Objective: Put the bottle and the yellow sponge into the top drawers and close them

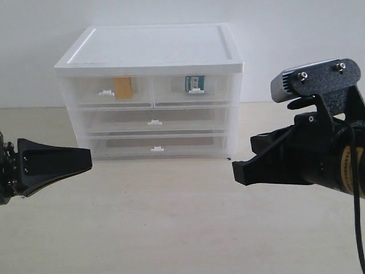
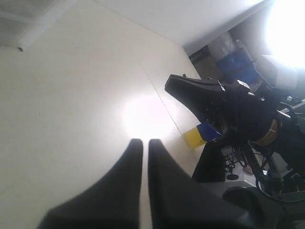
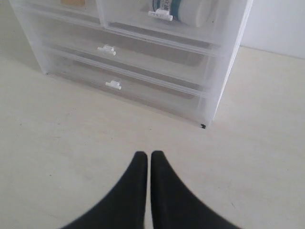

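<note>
Exterior: the yellow sponge (image 1: 123,88) is seen inside the left top drawer (image 1: 85,85) and the bottle (image 1: 194,84) inside the right top drawer (image 1: 219,85), both pushed flush into the cabinet (image 1: 151,48), with the left hand (image 1: 86,158) and right hand (image 1: 237,171) held well above the surface (image 1: 171,228) in front. Left wrist: the left hand's fingers (image 2: 132,160) are shown pressed together. Right wrist: the right hand's fingers (image 3: 137,169) are likewise drawn tip to tip, pointed toward the cabinet.

Your left gripper (image 1: 89,158): matte black, tapering wedge | your right gripper (image 1: 236,171): same black, blunter tip | on its wrist: silver-grey camera (image 1: 283,87) on speckled black bracket (image 1: 328,77), two bright screws (image 1: 304,74) | black cable (image 1: 357,194), orange-yellow ring (image 1: 345,166)
</note>
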### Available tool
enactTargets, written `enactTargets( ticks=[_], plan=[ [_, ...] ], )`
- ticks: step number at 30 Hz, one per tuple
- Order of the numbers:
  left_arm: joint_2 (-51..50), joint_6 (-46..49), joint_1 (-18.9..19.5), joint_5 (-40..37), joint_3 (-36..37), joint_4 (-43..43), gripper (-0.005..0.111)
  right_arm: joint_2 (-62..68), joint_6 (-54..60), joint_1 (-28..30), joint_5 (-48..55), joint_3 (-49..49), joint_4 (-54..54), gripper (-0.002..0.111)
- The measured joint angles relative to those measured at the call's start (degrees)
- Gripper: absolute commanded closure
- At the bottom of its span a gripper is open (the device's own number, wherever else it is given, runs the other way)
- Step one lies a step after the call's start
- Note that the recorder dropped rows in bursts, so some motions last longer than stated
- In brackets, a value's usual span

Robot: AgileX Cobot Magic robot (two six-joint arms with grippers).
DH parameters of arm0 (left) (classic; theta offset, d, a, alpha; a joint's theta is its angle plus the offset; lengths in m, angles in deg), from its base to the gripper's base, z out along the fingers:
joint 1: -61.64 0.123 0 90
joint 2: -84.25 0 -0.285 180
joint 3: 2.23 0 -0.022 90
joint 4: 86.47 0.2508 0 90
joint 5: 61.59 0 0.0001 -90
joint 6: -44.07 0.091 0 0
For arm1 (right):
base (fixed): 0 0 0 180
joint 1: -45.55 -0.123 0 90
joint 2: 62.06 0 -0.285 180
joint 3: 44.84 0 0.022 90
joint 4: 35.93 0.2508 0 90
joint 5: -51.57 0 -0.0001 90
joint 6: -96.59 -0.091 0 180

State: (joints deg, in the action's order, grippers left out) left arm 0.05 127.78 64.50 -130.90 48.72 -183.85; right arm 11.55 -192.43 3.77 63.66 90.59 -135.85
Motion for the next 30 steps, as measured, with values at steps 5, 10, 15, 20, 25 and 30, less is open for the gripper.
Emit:
enactTargets(
  ticks=[5,10,15,20,25,30],
  plan=[
    [0.0,0.0,0.0,0.0,0.0,0.0,0.103,0.0,0.0,0.0,-0.1,-0.1,0.0,0.108],
    [0.6,0.4,0.0,0.0,0.0,-0.4,0.103,0.0,0.0,0.0,-0.1,-0.1,0.0,0.108],
    [6.4,3.4,0.0,1.1,0.0,-1.6,0.103,0.0,0.0,0.0,-0.1,-0.1,0.0,0.108],
    [19.2,10.5,0.0,14.5,-0.1,-1.8,0.103,0.0,0.0,0.0,-0.1,-0.1,0.0,0.108],
    [32.7,12.0,0.0,30.5,2.3,-1.9,0.103,0.0,0.0,0.0,-0.1,-0.1,0.0,0.108],
    [44.8,10.9,0.0,43.4,6.6,-1.9,0.103,0.0,0.0,0.0,-0.1,-0.1,0.0,0.108]
  ],
)
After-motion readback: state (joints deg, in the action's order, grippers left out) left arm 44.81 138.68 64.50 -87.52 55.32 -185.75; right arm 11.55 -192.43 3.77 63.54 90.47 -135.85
